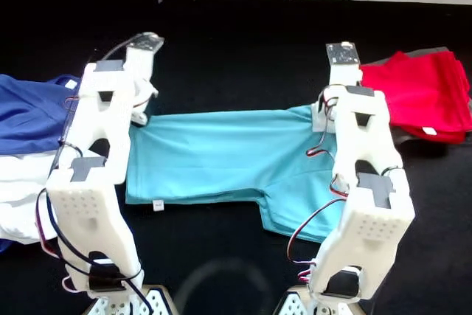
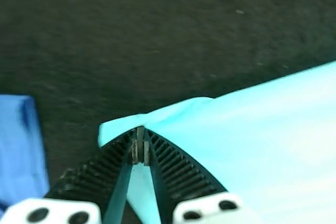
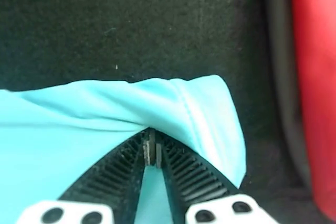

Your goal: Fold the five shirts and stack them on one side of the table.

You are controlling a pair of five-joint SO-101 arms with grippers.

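- Left gripper [image 2: 140, 151] is clamped on one far corner of the teal shirt [image 1: 214, 156], its jaws pressed together with the cloth between them.
- Right gripper [image 3: 152, 155] is clenched on the teal shirt's other far corner, with the hem bunched over its tips.
- The teal shirt lies spread flat on the black table [image 1: 236, 42] between the two arms, and one part juts toward the arm bases.
- A blue shirt [image 1: 29, 112] lies crumpled just beyond the teal shirt's left-gripper end. A white shirt [image 1: 18, 197] touches its near side.
- A folded red shirt [image 1: 424, 94] rests just past the teal shirt's right-gripper end, on top of a grey garment [image 1: 404, 136].
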